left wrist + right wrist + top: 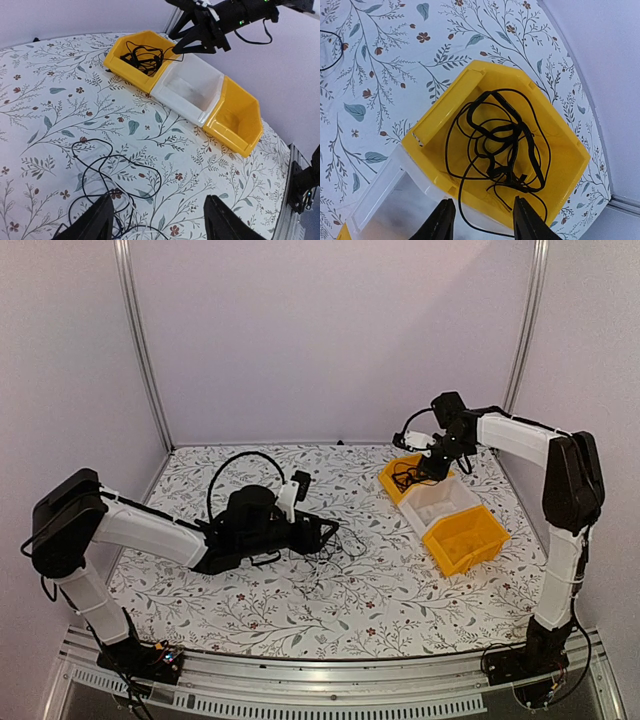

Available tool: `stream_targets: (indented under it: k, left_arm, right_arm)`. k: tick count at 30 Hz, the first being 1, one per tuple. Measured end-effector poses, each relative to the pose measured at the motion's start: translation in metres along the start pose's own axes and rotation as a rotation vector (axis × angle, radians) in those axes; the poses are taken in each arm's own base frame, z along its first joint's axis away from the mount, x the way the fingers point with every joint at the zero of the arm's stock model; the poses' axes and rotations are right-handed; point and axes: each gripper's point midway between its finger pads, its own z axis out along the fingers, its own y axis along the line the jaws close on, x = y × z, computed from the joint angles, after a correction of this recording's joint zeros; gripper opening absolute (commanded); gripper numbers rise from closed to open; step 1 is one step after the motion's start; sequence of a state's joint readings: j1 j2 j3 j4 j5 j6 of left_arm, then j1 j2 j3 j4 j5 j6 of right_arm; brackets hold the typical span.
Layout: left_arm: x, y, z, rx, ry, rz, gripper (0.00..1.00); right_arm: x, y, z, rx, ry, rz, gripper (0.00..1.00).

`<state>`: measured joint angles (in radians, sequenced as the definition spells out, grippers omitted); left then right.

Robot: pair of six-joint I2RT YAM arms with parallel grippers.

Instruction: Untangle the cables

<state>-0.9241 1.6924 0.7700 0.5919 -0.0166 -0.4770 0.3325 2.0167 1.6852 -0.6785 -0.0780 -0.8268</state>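
Right gripper, top view: poised over far yellow plastic bin, fingers parted, nothing clamped. Tangled black cable bundle inside that bin. Translucent white plastic bin touching its near side, then near yellow plastic bin, all three in a diagonal row close to the right edge of floral-print tabletop. Left gripper raised above mid-table, spread wide, holding nothing, beside loose thin black cable. Open cloth near, far and left of it.

Left wrist view: left gripper with fingers far apart, loose thin black cable looping flat between and beyond them. Bare pattern between those loops and far yellow plastic bin. Right gripper above that bin's far right rim.

Right wrist view: right gripper fingers apart, gripping nothing. Tangled black cable bundle heaped within far yellow plastic bin, one strand crossing the near rim toward the finger gap. Translucent white plastic bin flush against that rim.
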Motion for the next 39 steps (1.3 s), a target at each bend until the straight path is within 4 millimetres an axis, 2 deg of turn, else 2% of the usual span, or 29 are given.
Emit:
stream_targets:
  k: [4, 7, 11, 15, 19, 21, 24, 27, 32, 35, 39]
  left_arm:
    - [-0.003, 0.007, -0.005, -0.041, 0.016, 0.021, 0.62]
    - [-0.009, 0.018, -0.010, -0.095, 0.029, 0.038, 0.62]
    - [-0.010, 0.040, -0.014, -0.213, 0.072, 0.043, 0.61]
    - [-0.001, 0.069, -0.023, -0.310, 0.143, 0.032, 0.59]
    - [0.014, 0.086, -0.031, -0.352, 0.237, 0.045, 0.56]
    - [0.017, 0.087, -0.032, -0.354, 0.283, 0.063, 0.53]
    - [0.013, 0.082, -0.024, -0.338, 0.325, 0.096, 0.46]
    - [0.014, 0.083, -0.014, -0.327, 0.365, 0.115, 0.41]
    - [0.033, 0.088, -0.006, -0.318, 0.462, 0.123, 0.43]
    - [0.043, 0.090, -0.009, -0.316, 0.508, 0.121, 0.38]
    - [0.047, 0.090, -0.007, -0.307, 0.552, 0.119, 0.15]
  right_arm:
    - [-0.004, 0.004, -0.036, 0.021, -0.044, 0.020, 0.48]
    - [-0.013, 0.010, -0.067, 0.025, -0.120, 0.046, 0.54]
    - [-0.029, 0.026, -0.104, 0.005, -0.278, 0.099, 0.60]
    - [-0.044, 0.049, -0.126, -0.077, -0.433, 0.133, 0.59]
    - [-0.054, 0.070, -0.120, -0.209, -0.504, 0.159, 0.58]
    - [-0.054, 0.083, -0.105, -0.286, -0.505, 0.172, 0.58]
    - [-0.041, 0.109, -0.078, -0.404, -0.468, 0.202, 0.58]
    - [-0.032, 0.127, -0.067, -0.475, -0.447, 0.221, 0.58]
    - [-0.033, 0.130, -0.069, -0.490, -0.461, 0.216, 0.57]
    - [-0.033, 0.130, -0.068, -0.488, -0.461, 0.212, 0.57]
    - [-0.034, 0.131, -0.068, -0.487, -0.461, 0.207, 0.57]
